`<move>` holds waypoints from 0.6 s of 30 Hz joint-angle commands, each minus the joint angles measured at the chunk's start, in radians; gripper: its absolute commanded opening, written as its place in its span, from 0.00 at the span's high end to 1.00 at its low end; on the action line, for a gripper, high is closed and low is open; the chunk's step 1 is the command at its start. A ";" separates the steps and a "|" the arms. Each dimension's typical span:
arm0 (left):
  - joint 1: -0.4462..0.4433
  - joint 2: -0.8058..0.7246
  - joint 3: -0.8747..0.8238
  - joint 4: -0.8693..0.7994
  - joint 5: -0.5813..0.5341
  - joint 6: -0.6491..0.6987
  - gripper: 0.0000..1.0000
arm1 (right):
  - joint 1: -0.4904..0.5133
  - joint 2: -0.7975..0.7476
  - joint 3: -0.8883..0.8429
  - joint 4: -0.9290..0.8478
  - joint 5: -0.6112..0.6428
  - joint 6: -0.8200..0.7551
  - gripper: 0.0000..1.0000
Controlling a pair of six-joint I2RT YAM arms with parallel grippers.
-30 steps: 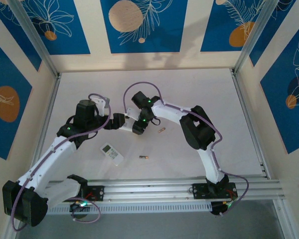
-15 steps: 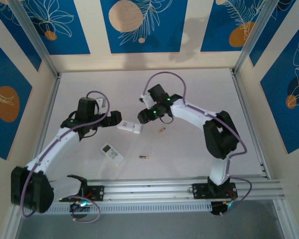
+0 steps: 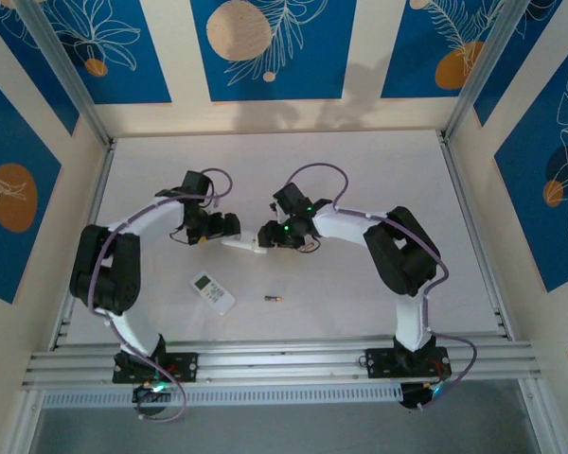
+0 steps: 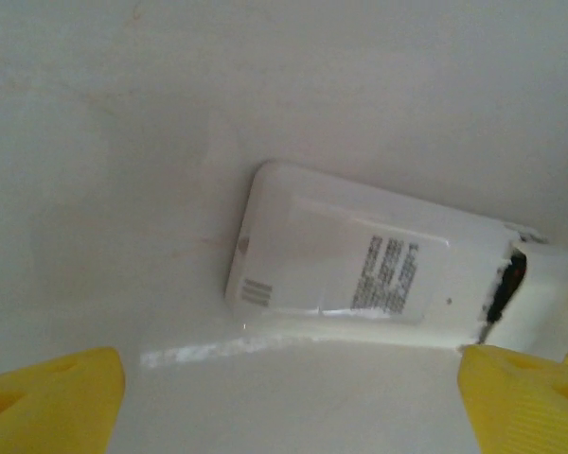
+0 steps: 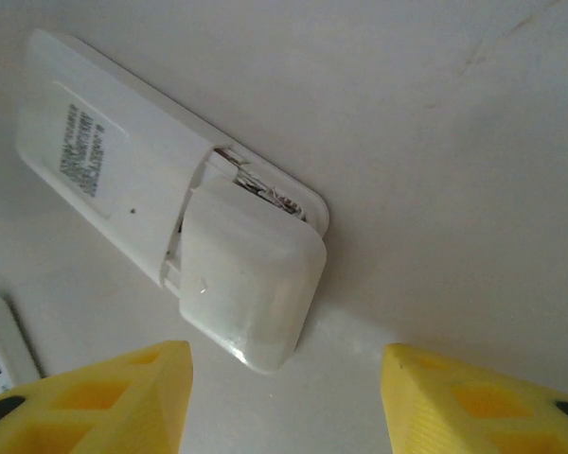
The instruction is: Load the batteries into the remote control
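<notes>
On the left half of the white table [image 3: 379,170], we find the left gripper [image 3: 218,227] low over the surface, its jaws spread wide and holding nothing. In the left wrist view its yellow fingertips [image 4: 47,402] sit far apart at the bottom corners. Nearer the arm bases, a second remote [image 3: 212,292] lies face up, buttons showing. At the centre, between both grippers, the remote control [image 3: 244,243] lies face down, label upward. Its battery cover [image 5: 251,284] is slid partly off the end toward the right arm, exposing metal springs [image 5: 256,194]. We cannot tell whether the compartment holds any cells. Two batteries lie loose on the table, apart from both remotes. To the right, the right gripper [image 3: 273,236] hovers just beside the cover end, jaws parted and gripping nothing.
</notes>
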 commanded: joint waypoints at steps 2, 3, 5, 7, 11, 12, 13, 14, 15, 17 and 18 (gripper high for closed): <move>0.000 0.068 0.059 -0.019 0.010 0.021 0.17 | 0.005 0.024 0.046 0.009 0.005 0.025 0.47; 0.000 0.077 0.063 -0.018 0.011 0.025 0.19 | 0.004 0.030 0.052 0.004 0.011 0.028 0.47; 0.000 0.105 0.078 -0.028 0.012 0.036 0.23 | 0.004 0.042 0.066 -0.013 0.021 0.030 0.49; 0.000 0.135 0.085 -0.033 0.026 0.045 0.27 | 0.004 0.060 0.087 -0.044 0.041 0.038 0.51; 0.001 0.173 0.072 -0.024 0.039 0.045 0.34 | 0.002 0.077 0.109 -0.077 0.067 0.063 0.55; 0.001 0.175 0.066 -0.017 0.039 0.044 0.35 | 0.001 0.081 0.115 -0.086 0.069 0.069 0.56; 0.001 0.176 0.060 -0.012 0.038 0.044 0.36 | 0.001 0.088 0.123 -0.099 0.076 0.076 0.57; 0.001 0.178 0.056 -0.009 0.036 0.044 0.36 | 0.001 0.095 0.133 -0.114 0.082 0.082 0.59; 0.001 0.178 0.052 -0.005 0.032 0.045 0.37 | 0.001 0.101 0.141 -0.124 0.086 0.084 0.59; 0.002 0.179 0.048 -0.002 0.032 0.046 0.38 | 0.001 0.114 0.155 -0.141 0.092 0.094 0.60; 0.002 0.179 0.046 0.001 0.033 0.047 0.38 | 0.001 0.120 0.162 -0.147 0.093 0.095 0.60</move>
